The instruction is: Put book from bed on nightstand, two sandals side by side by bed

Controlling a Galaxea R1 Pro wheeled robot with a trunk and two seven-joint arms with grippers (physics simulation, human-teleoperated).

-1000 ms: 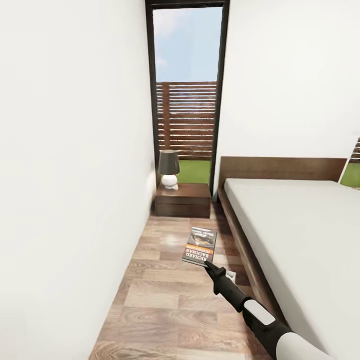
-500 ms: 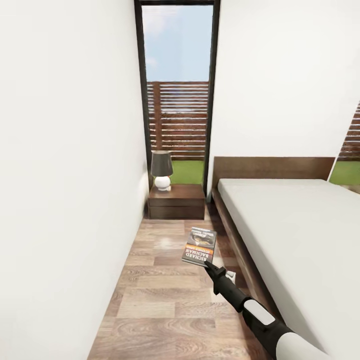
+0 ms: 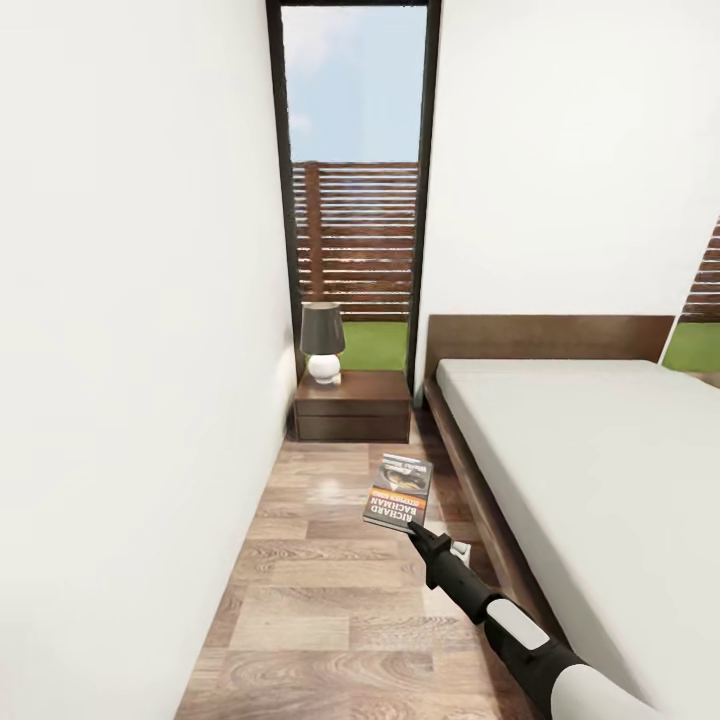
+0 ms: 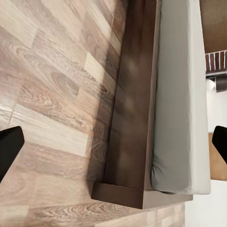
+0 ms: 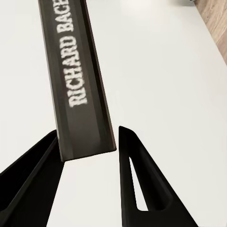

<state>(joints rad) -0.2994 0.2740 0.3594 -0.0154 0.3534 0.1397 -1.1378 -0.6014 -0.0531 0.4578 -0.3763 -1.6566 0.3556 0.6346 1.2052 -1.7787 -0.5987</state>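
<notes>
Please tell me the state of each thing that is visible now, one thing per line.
Book: held at its near edge by the right claw, off the bed.
Left claw: open, holding nothing.
Nightstand: drawer shut, lamp upright on it.
Bed: mattress bare.

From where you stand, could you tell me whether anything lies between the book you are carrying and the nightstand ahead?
Nothing visible does. The right pincer holds the book above the floor, and bare planks run between the wall and the bed up to the nightstand. Its lamp takes the top's left part.
</notes>
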